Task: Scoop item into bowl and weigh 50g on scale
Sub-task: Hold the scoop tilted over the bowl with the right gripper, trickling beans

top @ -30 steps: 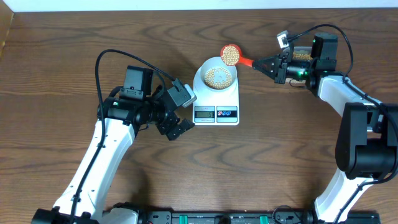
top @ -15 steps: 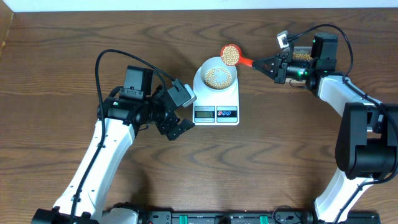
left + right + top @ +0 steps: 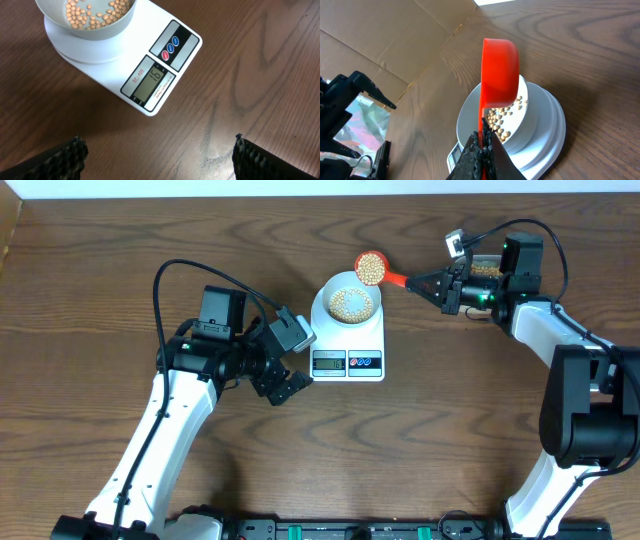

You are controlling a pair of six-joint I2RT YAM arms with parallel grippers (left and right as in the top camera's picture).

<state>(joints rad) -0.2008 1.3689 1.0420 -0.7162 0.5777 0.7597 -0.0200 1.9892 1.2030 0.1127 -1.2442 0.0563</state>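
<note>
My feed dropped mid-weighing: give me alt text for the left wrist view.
The display of the scale reads 16, with the white bowl of beans on its platform at upper left. The open left gripper hangs over the wooden table below, fingertips at the bottom corners.

I read this as a robotics lab bench: two white-and-black jointed robot arms over a brown wood-grain table, loose black cables, brown cardboard sheeting alongside.

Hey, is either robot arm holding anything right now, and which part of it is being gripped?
The right pincer is shut on the red scoop, gripping the end of its handle. The left pincer is open and holds nothing.
</note>
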